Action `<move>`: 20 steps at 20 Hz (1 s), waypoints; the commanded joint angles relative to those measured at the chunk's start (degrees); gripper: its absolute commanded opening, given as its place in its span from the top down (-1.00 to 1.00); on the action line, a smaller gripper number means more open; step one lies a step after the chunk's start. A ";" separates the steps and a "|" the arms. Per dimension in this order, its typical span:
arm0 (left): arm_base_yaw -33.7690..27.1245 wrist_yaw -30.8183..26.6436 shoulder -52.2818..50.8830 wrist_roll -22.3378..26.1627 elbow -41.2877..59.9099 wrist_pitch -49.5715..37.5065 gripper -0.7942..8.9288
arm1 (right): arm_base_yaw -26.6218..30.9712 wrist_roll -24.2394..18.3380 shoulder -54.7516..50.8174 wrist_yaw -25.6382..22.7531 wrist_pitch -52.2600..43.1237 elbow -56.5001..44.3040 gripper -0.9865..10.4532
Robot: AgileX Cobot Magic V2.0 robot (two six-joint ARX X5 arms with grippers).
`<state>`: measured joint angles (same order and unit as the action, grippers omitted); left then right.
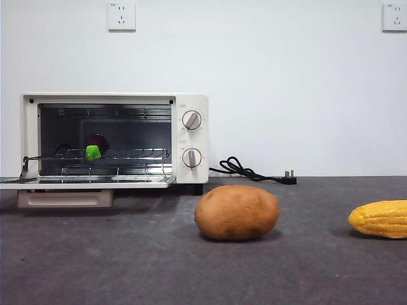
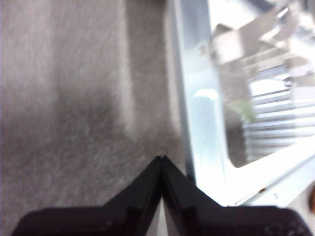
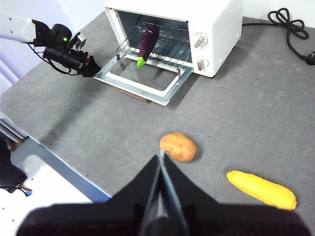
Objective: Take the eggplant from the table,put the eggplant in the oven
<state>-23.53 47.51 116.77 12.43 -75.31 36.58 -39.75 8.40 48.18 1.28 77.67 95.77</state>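
Purple with a green cap, the eggplant (image 1: pixel 95 145) lies on the wire rack (image 1: pixel 127 154) inside the oven (image 3: pixel 206 19), stem end toward the lowered door (image 3: pixel 142 78). Beside that door's edge the left gripper (image 3: pixel 91 66) hovers, jaws closed on nothing. Well back over the open table (image 1: pixel 127 260), the right gripper (image 3: pixel 161 156) is likewise pressed together and empty, well away from the potato (image 1: pixel 236 212) and corn cob (image 1: pixel 380 218). No lettering is readable.

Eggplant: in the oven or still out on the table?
In. The eggplant lies on the wire rack inside the oven, whose door hangs open.
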 commanded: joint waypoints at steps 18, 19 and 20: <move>0.44 17.51 -4.20 -6.78 -3.78 -6.62 0.85 | -0.04 -0.04 -0.09 -0.22 1.31 -0.42 0.84; 0.57 17.09 -4.35 -7.15 -4.11 -7.45 0.85 | -0.04 -0.04 -0.09 -0.22 1.31 -0.42 0.84; 0.74 16.96 -4.37 -7.87 -4.35 -8.81 0.85 | -0.04 -0.04 -0.09 -0.22 1.31 -0.44 0.84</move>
<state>-23.03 64.12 112.36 5.48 -79.50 28.14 -39.75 8.36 48.18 1.28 77.67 95.77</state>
